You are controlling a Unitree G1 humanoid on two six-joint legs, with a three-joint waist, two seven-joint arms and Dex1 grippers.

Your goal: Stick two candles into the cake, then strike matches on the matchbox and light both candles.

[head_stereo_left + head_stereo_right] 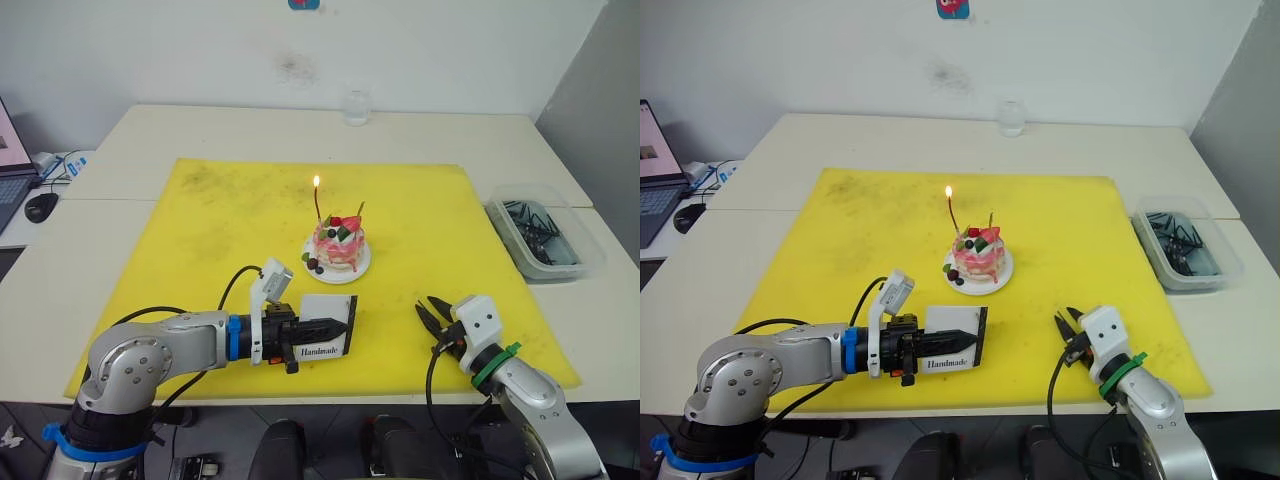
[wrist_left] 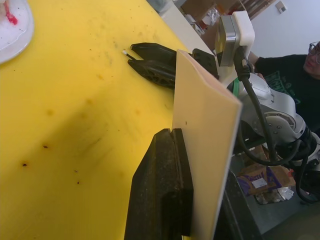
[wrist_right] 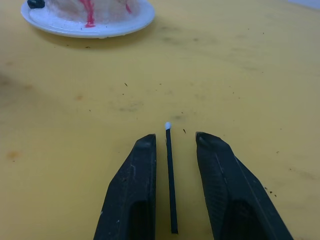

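Yellow mat (image 1: pixel 220 230): carries the cake. Cake (image 1: pixel 338 246): centre of mat, holding two candles; taller candle (image 1: pixel 318 203) is lit. Matchbox (image 1: pixel 326 327): clamped on edge between the left gripper (image 1: pixel 335 327) fingers. Right gripper (image 3: pixel 172 142): fingers parted, a match (image 3: pixel 170 175) lying between them, contact indeterminate.

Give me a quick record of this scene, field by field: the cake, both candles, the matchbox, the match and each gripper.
cake: small round pink-and-white cake on white plate, on yellow mat
candles: reddish taper lit; darker taper unlit; both stuck in cake
matchbox: flat white "Handmade" box, clamped on edge by left gripper
match: thin dark stick with pale tip, lying between the fingers of right gripper
right gripper: open, at the mat
bin: clear plastic tray beside mat
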